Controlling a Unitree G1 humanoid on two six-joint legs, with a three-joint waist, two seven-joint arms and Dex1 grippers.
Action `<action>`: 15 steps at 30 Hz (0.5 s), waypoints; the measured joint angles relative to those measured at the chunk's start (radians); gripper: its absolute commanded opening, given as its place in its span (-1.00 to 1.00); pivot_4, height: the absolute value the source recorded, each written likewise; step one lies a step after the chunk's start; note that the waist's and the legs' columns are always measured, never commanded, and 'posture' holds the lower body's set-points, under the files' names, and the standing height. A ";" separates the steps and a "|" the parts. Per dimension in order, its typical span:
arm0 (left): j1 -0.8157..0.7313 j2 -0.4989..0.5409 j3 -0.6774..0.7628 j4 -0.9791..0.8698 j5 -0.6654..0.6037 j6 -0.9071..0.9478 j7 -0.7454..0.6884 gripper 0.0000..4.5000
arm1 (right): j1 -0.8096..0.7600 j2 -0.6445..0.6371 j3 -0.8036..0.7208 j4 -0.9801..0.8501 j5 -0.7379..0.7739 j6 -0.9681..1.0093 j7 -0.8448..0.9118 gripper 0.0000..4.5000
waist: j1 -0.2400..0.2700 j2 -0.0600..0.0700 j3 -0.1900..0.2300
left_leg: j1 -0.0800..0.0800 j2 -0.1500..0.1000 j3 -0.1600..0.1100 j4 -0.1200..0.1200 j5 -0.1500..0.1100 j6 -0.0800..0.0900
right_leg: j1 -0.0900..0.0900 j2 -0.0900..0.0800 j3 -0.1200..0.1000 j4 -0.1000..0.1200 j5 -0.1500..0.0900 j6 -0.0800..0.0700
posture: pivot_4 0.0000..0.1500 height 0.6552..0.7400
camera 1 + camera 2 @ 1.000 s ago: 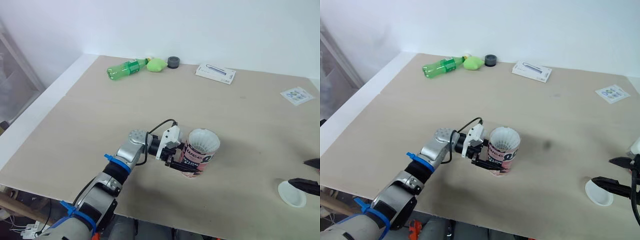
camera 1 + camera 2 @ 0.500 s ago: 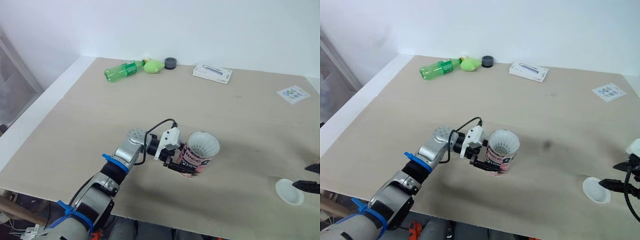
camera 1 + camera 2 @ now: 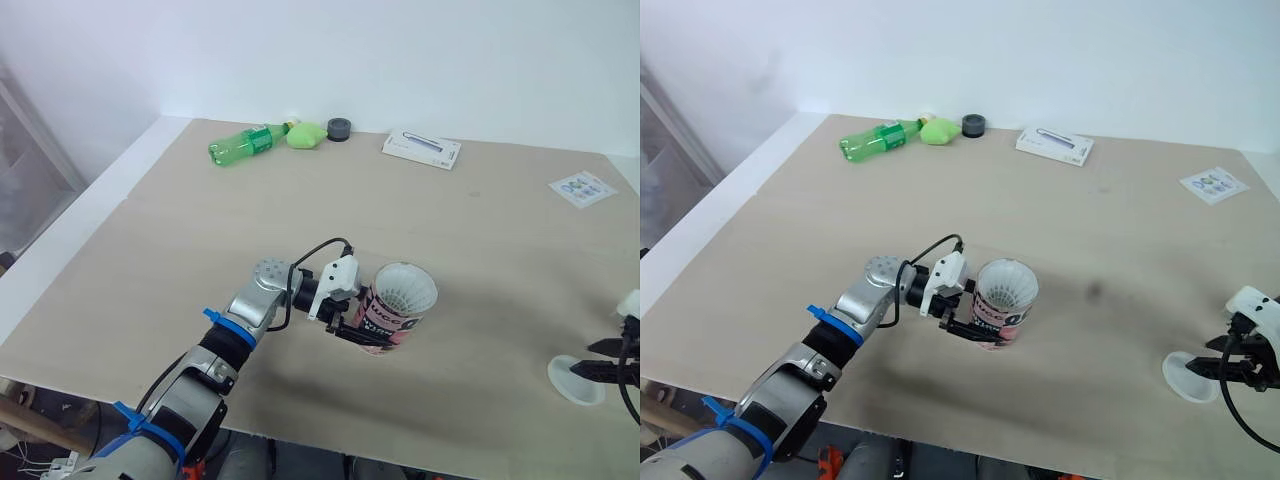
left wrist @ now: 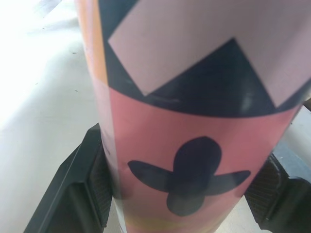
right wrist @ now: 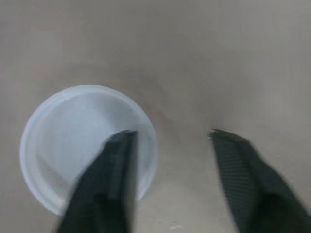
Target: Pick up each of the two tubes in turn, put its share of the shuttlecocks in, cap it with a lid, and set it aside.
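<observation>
A pink and black tube [image 3: 392, 308] stands upright on the table [image 3: 200, 230] with white shuttlecock feathers [image 3: 405, 285] showing in its open mouth. My left gripper [image 3: 352, 328] is shut on the tube low down; its black fingers [image 4: 73, 194] press both sides of the pink wall [image 4: 194, 145]. A white round lid [image 3: 572, 381] lies flat near the front right edge. My right gripper [image 3: 592, 358] is down at the lid, open. One finger [image 5: 114, 174] is over the lid's inside [image 5: 73, 141] and the other finger [image 5: 240, 174] is outside its rim.
Along the far edge lie a green bottle [image 3: 245, 143], a light green object [image 3: 311, 132], a dark round piece [image 3: 339, 128] and a flat white box [image 3: 421, 150]. A small printed card [image 3: 582, 187] lies at the far right. The table's front edge runs close under the lid.
My right gripper has come in over the lid's rim and its fingers have drawn closer together. The left gripper and the tube have stayed put; the camera has shifted slightly.
</observation>
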 measured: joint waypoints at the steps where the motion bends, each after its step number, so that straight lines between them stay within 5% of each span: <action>1: 0.000 0.000 0.000 0.000 0.000 0.000 0.000 0.35 | -0.001 0.000 0.001 0.000 0.000 -0.001 0.001 -0.37 | 0.000 0.000 0.000 | 0.000 0.000 0.000 0.000 0.000 0.000 | 0.000 0.000 0.000 0.000 0.000 0.000 | 1.00 0.75; 2: 0.000 0.002 0.000 -0.001 0.000 0.000 0.000 0.35 | -0.009 0.000 0.009 0.006 0.000 -0.006 0.017 -0.62 | 0.000 0.000 0.000 | 0.001 0.000 0.000 0.000 0.000 0.000 | 0.000 0.000 0.000 0.000 0.000 0.000 | 1.00 0.75; 5: 0.000 0.004 0.000 -0.001 0.000 0.001 0.001 0.35 | -0.018 0.000 0.019 0.010 0.000 -0.014 0.051 -0.96 | 0.000 0.000 0.000 | 0.001 0.000 0.000 0.000 0.000 0.000 | 0.001 0.001 0.000 0.000 0.000 0.000 | 1.00 0.75; 15: 0.000 0.005 0.011 0.000 -0.003 0.021 0.011 0.35 | -0.044 -0.016 0.032 -0.078 0.038 0.067 0.123 -0.96 | -0.001 0.002 -0.001 | 0.002 0.001 0.002 0.000 0.000 0.000 | 0.001 0.000 0.001 0.000 0.000 -0.002 | 1.00 0.75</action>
